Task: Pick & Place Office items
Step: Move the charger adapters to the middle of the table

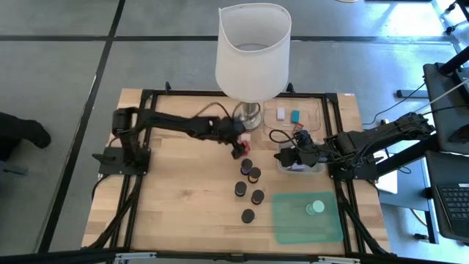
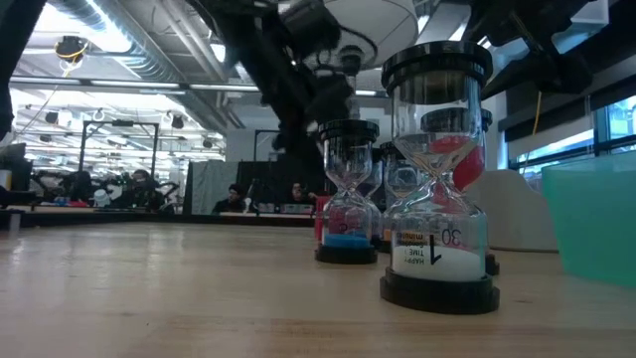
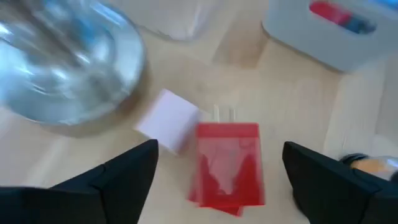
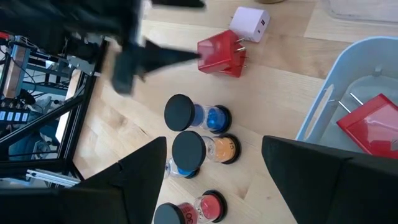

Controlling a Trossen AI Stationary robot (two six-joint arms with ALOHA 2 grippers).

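A red plug block [image 3: 227,163] lies flat on the wooden table beside a white block [image 3: 168,119], near the lamp's metal foot [image 3: 62,62]. My left gripper [image 3: 221,180] hovers open over the red block, with one finger on either side of it and clear of it; in the high view the left gripper [image 1: 237,149] is at the table's middle. Several black-capped hourglasses [image 1: 249,187] stand nearer the front. My right gripper [image 4: 214,180] is open with nothing between its fingers, above the grey tray [image 1: 314,170], which holds another red block [image 4: 370,124].
The tall white-shaded lamp [image 1: 253,51] stands at the far middle. A clear tray [image 1: 316,110] behind the grey one holds a white block [image 1: 281,113] and a teal block [image 1: 295,116]. A green bin [image 1: 293,224] at the front right carries a mint-green disc [image 1: 315,207].
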